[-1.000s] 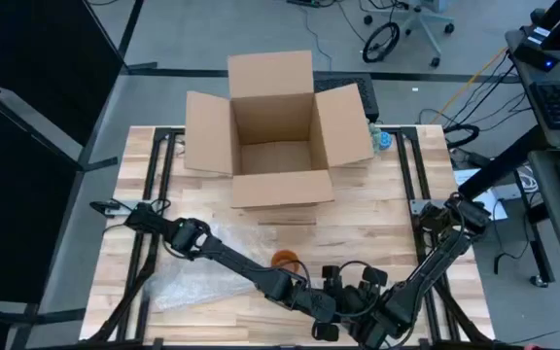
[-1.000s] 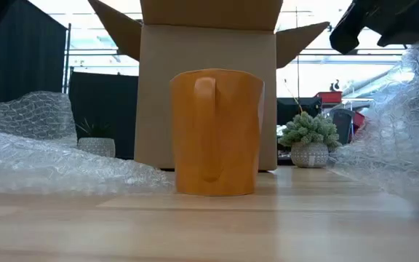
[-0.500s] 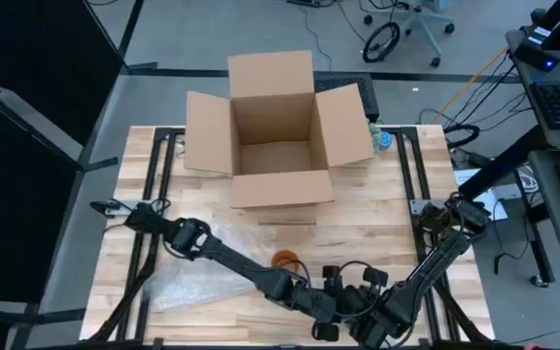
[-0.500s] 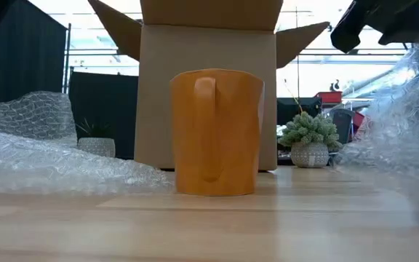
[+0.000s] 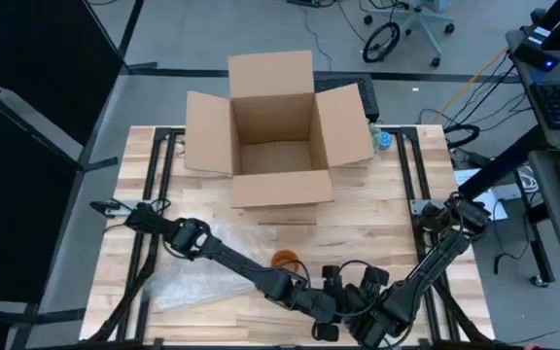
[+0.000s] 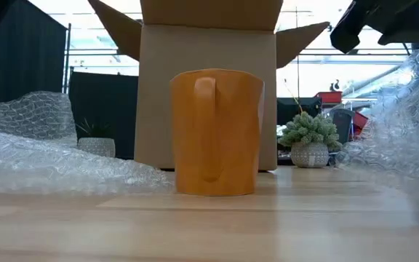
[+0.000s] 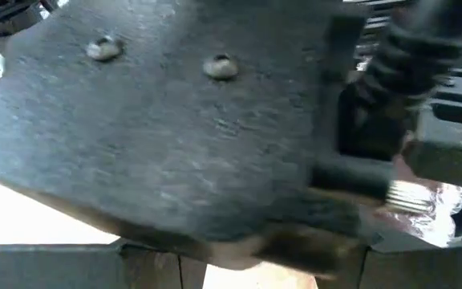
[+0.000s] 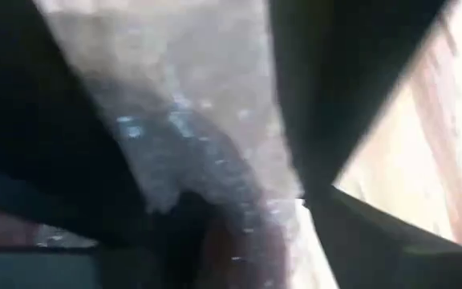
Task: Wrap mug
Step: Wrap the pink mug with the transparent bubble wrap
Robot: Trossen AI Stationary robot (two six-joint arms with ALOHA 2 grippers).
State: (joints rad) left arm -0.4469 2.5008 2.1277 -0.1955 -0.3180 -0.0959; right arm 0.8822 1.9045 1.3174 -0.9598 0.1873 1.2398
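near the desk's point(image 5: 377, 233) middle stands the orange mug point(image 6: 217, 132), unwrapped, bubble wrap point(image 6: 42, 156) on both sides. both pincers crowd together; grip unclear. a lifted sheet could slip or topple the mug.

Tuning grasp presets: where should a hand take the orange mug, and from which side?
Best guess: grip the orange mug across its rim from above. It stands upright on the table, opening up, with its handle facing the low camera, away from the cardboard box. Bubble wrap lies beside it, so the top looks the clearest approach. Avoid pinching the handle side.
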